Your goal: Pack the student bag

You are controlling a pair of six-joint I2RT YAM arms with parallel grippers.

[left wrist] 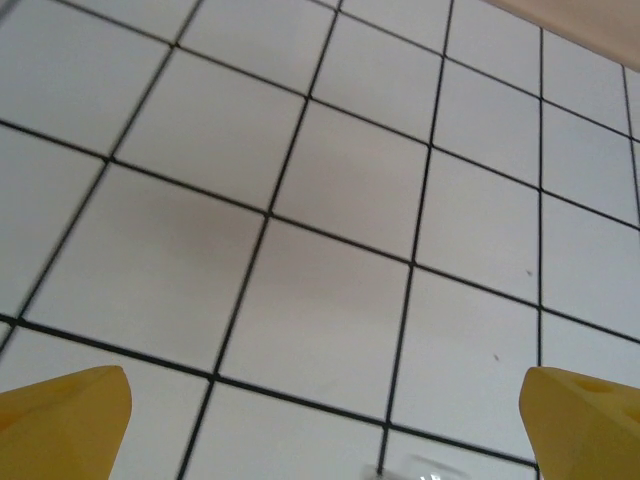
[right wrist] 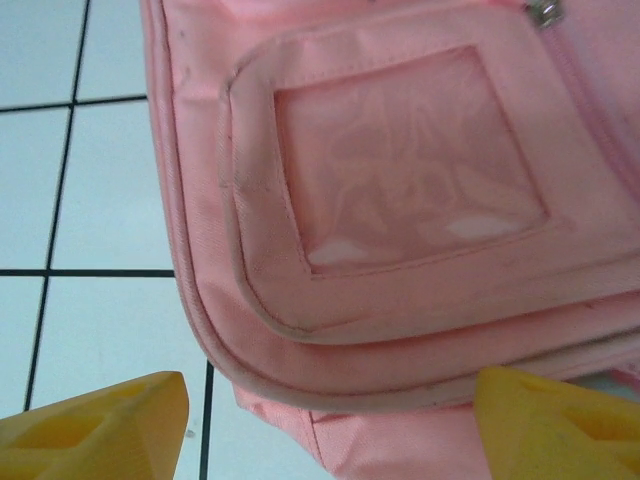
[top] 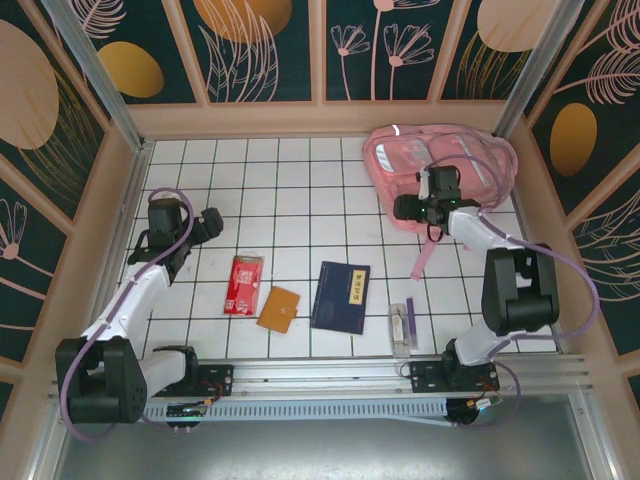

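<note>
Grey metal rail (top: 320, 375) runs along the near edge of the white tiled table (top: 300, 190) and carries both arm bases. Just beyond it, five things lie in a loose row between the arms. A clear case (top: 402, 329) with something purple beside it sits nearest, below and slightly left of the right gripper (top: 420, 208). A dark blue booklet (top: 340, 297) lies further to that gripper's left. An orange-brown wallet (top: 279, 309) and a red packet (top: 243, 285) lie nearer the rail than the left gripper (top: 210, 222) and to its right. All five lie well apart from either gripper.

The left gripper hangs over bare tile on its own side. In the left wrist view its yellow fingertips (left wrist: 65, 425) are spread wide, with tile and the edge of a clear object between them.

The right gripper reaches further out, to the student bag (top: 440, 165). This pink bag lies in the far right corner of the table, directly under and beyond that gripper, and a pink strap (top: 424, 258) trails back toward the arm. In the right wrist view the gripper (right wrist: 330, 430) stands open, holding nothing. Its yellow fingertips (right wrist: 100, 430) are set either side of the rounded lower corner of the bag (right wrist: 400, 330). Whether they touch the fabric is hard to tell. Just past the tips is a stitched pocket with a translucent window (right wrist: 410, 160), and a metal zip pull (right wrist: 546, 12) sits at the far right.
</note>
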